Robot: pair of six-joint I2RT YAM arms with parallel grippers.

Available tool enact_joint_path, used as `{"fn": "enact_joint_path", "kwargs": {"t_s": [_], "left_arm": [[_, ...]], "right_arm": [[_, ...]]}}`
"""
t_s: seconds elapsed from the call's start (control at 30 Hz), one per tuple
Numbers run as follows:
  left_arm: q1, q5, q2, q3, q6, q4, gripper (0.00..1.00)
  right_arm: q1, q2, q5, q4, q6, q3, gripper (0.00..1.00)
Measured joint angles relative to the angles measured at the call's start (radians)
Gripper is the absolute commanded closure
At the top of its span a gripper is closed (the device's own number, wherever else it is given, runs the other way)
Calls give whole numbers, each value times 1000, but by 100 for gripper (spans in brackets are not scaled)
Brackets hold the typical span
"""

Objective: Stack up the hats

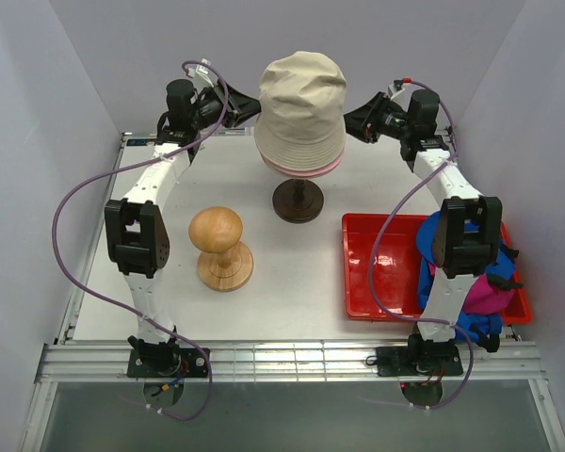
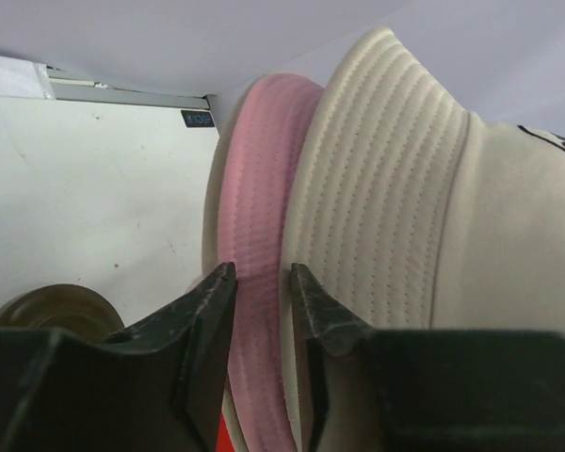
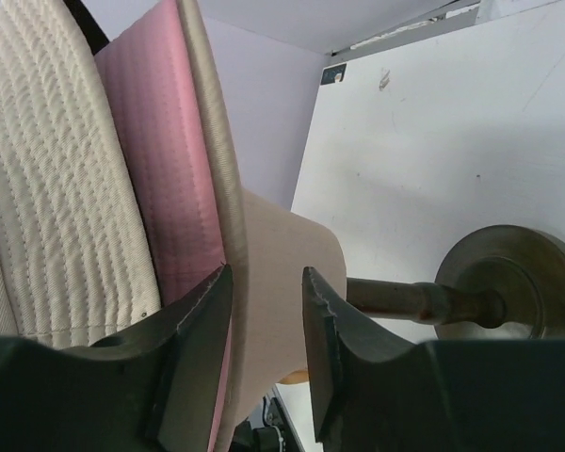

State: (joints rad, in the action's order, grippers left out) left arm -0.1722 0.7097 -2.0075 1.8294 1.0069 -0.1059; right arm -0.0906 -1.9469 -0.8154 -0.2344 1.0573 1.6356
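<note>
**Beige hat sitting on pink at the stand, both hands apart at the brims**

The beige bucket hat is sitting on top of the light pink bucket hat, whose brim is showing just beneath it. Both are resting on a cream mannequin head on a dark stand at the far middle of the tabletop.

The left hand is hovering at the left edge of the brims. Its fingers are standing apart, with the pink brim's edge showing in the gap. The right hand is hovering at the opposite edge, its fingers likewise parted and pinching nothing.

The bright blue brimmed cap and the magenta brimmed cap are lying bunched together in a red tray at the near right, partly hidden behind the right arm. A round-topped wooden hat block is standing bare at the near left.
</note>
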Motion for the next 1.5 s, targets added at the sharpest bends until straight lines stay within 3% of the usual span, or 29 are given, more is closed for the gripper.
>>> {"fn": "enact_joint_path", "kwargs": {"t_s": [0.13, 0.33, 0.63, 0.83, 1.2, 1.5], "left_arm": [[3, -3, -8, 12, -2, 30, 45], [10, -18, -14, 53, -14, 77, 36], [63, -94, 16, 71, -50, 188, 32], [95, -171, 117, 47, -114, 306, 32], [100, -209, 645, -362, -138, 314, 30], [100, -152, 852, -654, -113, 316, 30]], "right_arm": [[1, -1, 1, 23, -4, 5, 55], [10, -1, 13, 85, -29, 42, 49], [33, 31, 128, 357, -185, 90, 37], [45, 173, 283, 597, -371, 45, 34], [70, 758, 591, 884, -588, -370, 26], [103, 825, 865, 1094, -680, -501, 21]]}}
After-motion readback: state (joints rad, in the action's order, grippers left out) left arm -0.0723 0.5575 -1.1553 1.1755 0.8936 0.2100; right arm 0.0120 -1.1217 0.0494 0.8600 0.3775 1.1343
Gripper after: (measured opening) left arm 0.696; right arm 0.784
